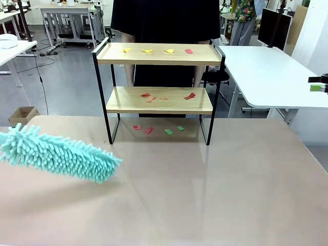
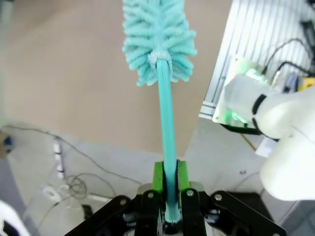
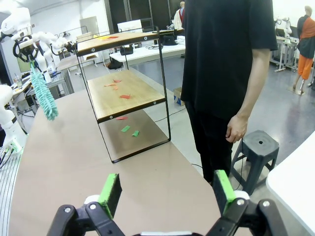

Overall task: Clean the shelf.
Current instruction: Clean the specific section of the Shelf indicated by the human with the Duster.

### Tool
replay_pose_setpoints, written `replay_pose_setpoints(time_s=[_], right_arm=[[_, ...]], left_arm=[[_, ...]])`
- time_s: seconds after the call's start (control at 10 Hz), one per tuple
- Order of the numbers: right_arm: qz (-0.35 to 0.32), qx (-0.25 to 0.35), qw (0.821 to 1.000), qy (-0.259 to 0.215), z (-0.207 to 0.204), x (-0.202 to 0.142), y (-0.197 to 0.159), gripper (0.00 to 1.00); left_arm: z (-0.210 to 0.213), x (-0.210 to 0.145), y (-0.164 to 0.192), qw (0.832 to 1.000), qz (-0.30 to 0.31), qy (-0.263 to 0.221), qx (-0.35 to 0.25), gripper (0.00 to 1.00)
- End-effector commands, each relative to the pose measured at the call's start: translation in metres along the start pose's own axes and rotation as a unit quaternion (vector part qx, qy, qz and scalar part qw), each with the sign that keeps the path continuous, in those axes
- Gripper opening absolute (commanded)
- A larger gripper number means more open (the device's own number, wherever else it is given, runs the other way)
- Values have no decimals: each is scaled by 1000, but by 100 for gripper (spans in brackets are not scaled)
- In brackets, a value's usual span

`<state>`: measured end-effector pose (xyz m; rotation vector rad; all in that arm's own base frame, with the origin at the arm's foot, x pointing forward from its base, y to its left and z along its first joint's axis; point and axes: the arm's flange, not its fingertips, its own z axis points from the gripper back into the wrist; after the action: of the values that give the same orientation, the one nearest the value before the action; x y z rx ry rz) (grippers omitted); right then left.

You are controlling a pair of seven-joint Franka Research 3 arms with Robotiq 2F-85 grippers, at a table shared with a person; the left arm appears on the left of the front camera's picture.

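The shelf point(image 1: 154, 54) stands at the table's far side, its light boards in a black frame. Yellow and red paper scraps point(image 1: 147, 50) lie on the top board, and red scraps point(image 1: 146, 95) on the lower board. More red and green scraps point(image 1: 168, 131) lie on the table under it. A turquoise fluffy duster point(image 1: 56, 154) hovers over the table's left side. My left gripper point(image 2: 170, 196) is shut on the duster's handle point(image 2: 166, 123). My right gripper point(image 3: 167, 191) is open and holds nothing, off to the side of the shelf point(image 3: 123, 93), with the duster point(image 3: 43, 96) beyond.
A person in black point(image 1: 164, 20) stands right behind the shelf, one hand point(image 3: 236, 129) hanging down. A black stool point(image 3: 258, 147) stands beside the person. A white desk point(image 1: 271, 77) lies to the right. The near tabletop point(image 1: 205, 195) is bare.
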<state>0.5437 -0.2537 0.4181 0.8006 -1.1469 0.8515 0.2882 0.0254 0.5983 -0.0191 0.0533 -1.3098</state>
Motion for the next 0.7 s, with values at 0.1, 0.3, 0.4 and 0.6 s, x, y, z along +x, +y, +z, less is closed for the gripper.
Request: replay_pose_setpoints(time_s=[0.1,0.3,0.4,0.6], right_arm=[[2,2,1000,2,-1,3,2,100],[2,2,1000,2,-1,3,2,100],[2,2,1000,2,-1,3,2,100],[2,2,1000,2,-1,3,2,100]], left_arm=[[6,21,11,997,-69,35,-9,14],[-3,23,5,999,-47,22,-8,14],[-3,23,5,999,-47,22,-8,14],[-3,23,5,999,-47,22,-8,14]])
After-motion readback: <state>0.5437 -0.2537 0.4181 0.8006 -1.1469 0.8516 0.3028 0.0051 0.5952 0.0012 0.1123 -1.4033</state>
